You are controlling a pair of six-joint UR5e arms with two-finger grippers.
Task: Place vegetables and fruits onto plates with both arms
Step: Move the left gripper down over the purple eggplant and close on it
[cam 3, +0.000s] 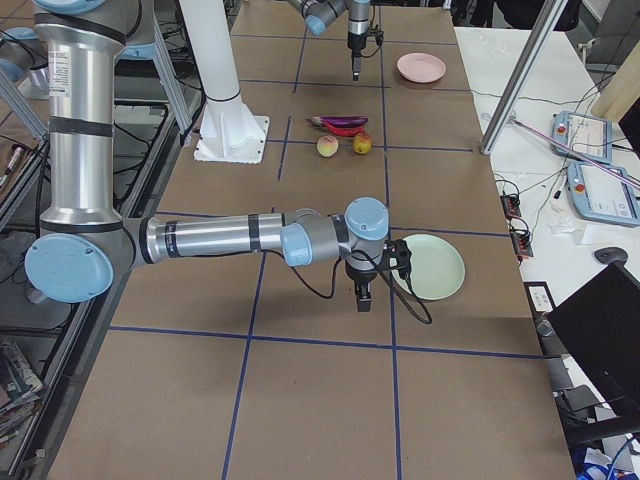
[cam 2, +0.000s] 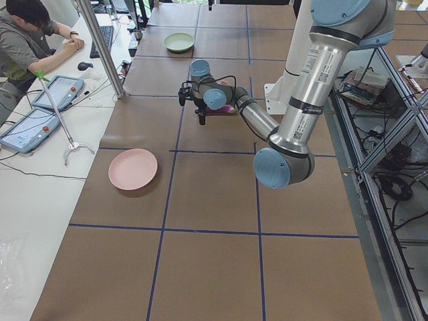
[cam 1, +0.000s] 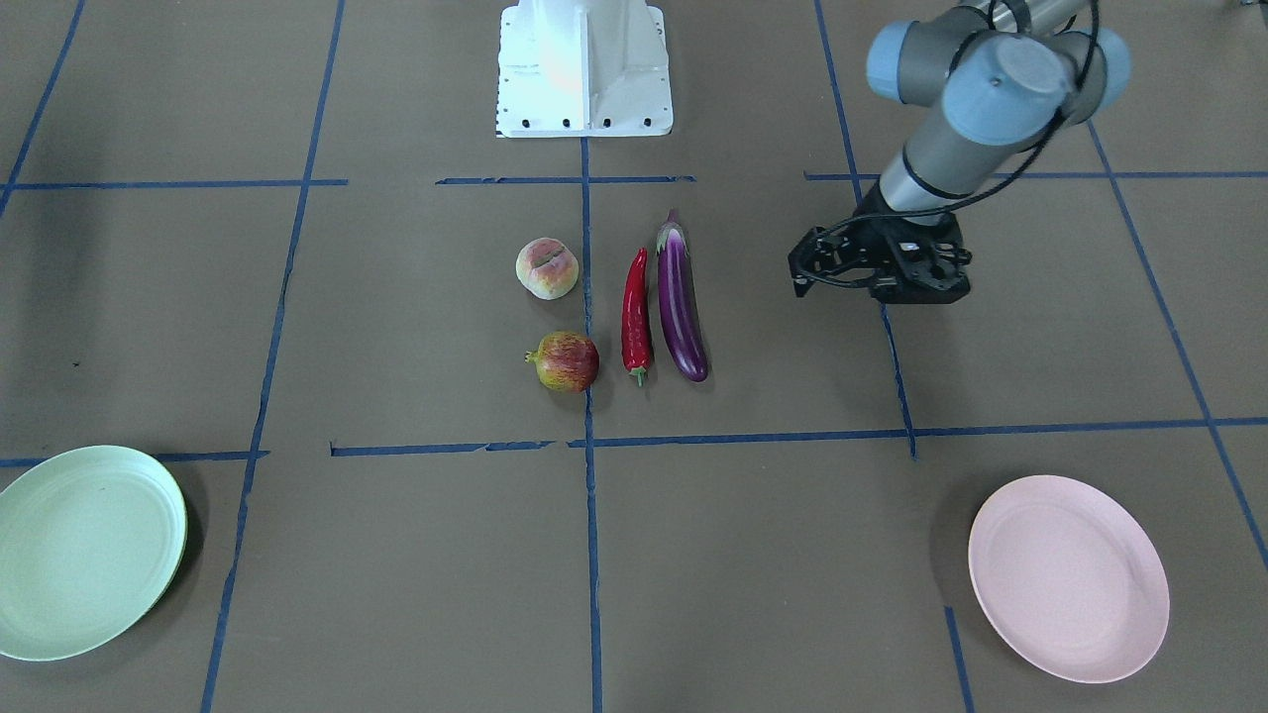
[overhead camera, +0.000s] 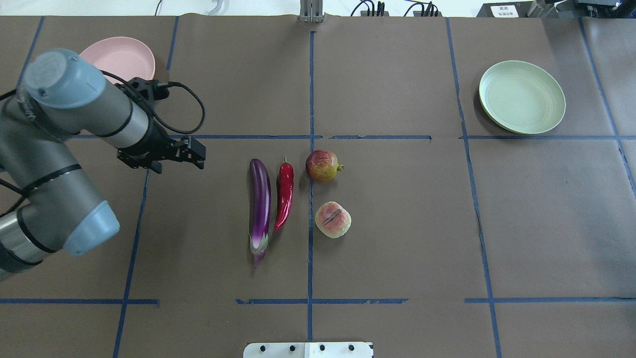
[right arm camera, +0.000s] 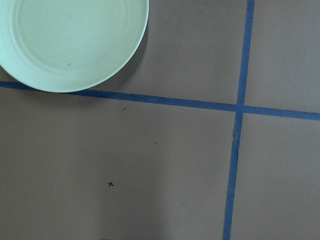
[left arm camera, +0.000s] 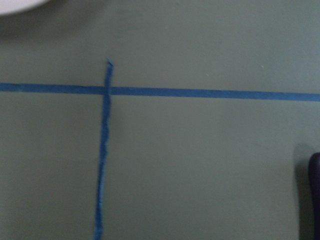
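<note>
Apparently the left black two-finger gripper is hovering off to the side of the long glossy purple eggplant, carrying nothing; wide open. It should be descending crosswise over the mid-body, avoiding the slim red chili lying just beside. Eggplant is lying mid-table, pale cap pointing toward the robot. Right black gripper, by the pale mint green round plate: open or closed, cannot tell.
</note>
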